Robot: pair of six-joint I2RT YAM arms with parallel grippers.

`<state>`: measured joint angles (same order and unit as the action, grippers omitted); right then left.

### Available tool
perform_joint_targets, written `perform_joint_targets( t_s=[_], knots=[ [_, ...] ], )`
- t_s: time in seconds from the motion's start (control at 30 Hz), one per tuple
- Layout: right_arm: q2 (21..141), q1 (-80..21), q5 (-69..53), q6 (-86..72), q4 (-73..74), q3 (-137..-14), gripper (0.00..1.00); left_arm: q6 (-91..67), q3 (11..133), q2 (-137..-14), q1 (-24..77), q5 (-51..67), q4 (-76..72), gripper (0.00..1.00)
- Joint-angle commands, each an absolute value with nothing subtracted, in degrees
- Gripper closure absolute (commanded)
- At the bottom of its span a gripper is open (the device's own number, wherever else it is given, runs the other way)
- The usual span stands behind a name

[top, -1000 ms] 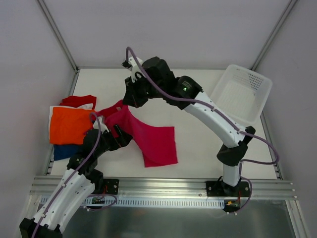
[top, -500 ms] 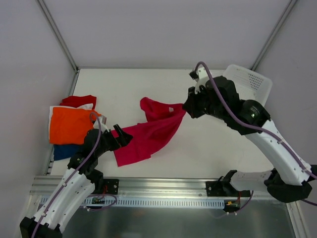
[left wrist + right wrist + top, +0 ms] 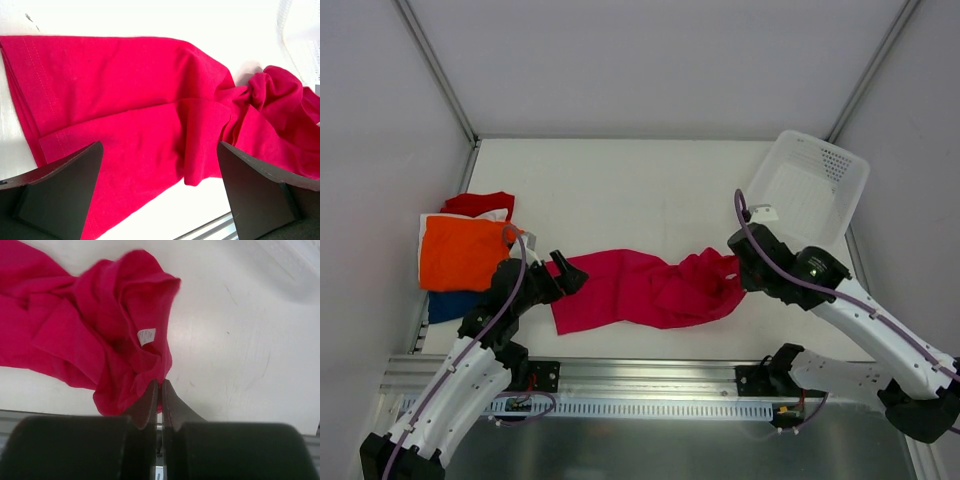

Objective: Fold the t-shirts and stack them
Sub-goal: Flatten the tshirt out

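Note:
The magenta-pink t-shirt [image 3: 640,290] lies stretched left to right near the table's front edge, flat at its left end and bunched at its right. My right gripper [image 3: 736,270] is well above the table at the bunched end and shut on the cloth's edge [image 3: 160,382], beside the neck label [image 3: 146,335]. My left gripper [image 3: 568,271] hovers over the shirt's left end, open wide, with the cloth [image 3: 125,100] below its fingers [image 3: 75,175] and nothing between them. At the far left lies a stack of t-shirts: orange [image 3: 460,252] on top, red [image 3: 480,203], white [image 3: 423,225] and dark blue [image 3: 450,305] showing at the edges.
A white perforated plastic basket [image 3: 840,160] stands tilted at the back right corner. A metal rail [image 3: 640,375] runs along the table's near edge. Frame posts rise at both back corners.
My right gripper has swung from the back left across to the front right and come down, pulling the magenta shirt out long. The left arm has stayed where it was.

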<state>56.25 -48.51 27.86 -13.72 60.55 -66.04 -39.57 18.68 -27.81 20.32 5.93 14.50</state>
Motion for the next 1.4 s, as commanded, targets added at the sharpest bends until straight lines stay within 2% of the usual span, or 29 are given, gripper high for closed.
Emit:
perform_joint_targets(
  t_s=[0.0,0.2,0.33,0.37,0.4,0.5,0.6,0.8,1.03,1.23,1.37],
  knots=[
    [54.85,-48.43,34.18,-23.35,68.19,-61.98,0.99,-39.46,18.11,-28.3,21.0,6.42,12.22,0.01],
    [52.47,-49.13,38.48,-31.1,76.63,-58.53,0.99,-38.58,18.72,-31.46,20.92,1.85,12.3,0.01],
    [51.42,-50.01,42.27,-38.03,86.98,-60.64,0.93,-39.02,20.74,-39.09,21.71,-2.54,11.95,0.02],
    [50.98,-50.27,42.97,-39.01,88.32,-60.73,0.87,-39.2,21.87,-42.59,22.06,-3.51,11.95,0.02],
    [50.63,-50.27,43.76,-39.55,90.07,-60.73,0.53,-39.2,22.49,-44.37,23.19,-5.6,11.95,0.03],
    [49.05,-50.71,44.47,-41.3,90.7,-60.12,0.05,-39.64,24.96,-50.35,26.0,-10.17,11.95,0.05],
    [47.21,-51.68,45.09,-40.61,88.17,-60.29,0.01,-39.9,26.45,-53.43,27.85,-13.17,11.87,0.05],
    [45.0,-51.94,42.9,-33.77,78.43,-59.24,0.01,-40.17,26.46,-54.58,28.74,-15.38,12.04,0.05],
    [47.54,-51.77,40.52,-24.18,61.98,-56.69,0.0,-41.13,28.39,-54.58,30.85,-19.42,15.29,0.1],
    [50.79,-47.64,27.89,-16.97,44.14,-53.0,0.01,-42.97,30.06,-58.71,34.54,-21.97,16.61,0.1],
    [55.36,-45.8,26.11,-16.44,38.16,-50.63,0.01,-44.3,30.32,-61.43,37.61,-24.16,16.7,0.1]
  ],
)
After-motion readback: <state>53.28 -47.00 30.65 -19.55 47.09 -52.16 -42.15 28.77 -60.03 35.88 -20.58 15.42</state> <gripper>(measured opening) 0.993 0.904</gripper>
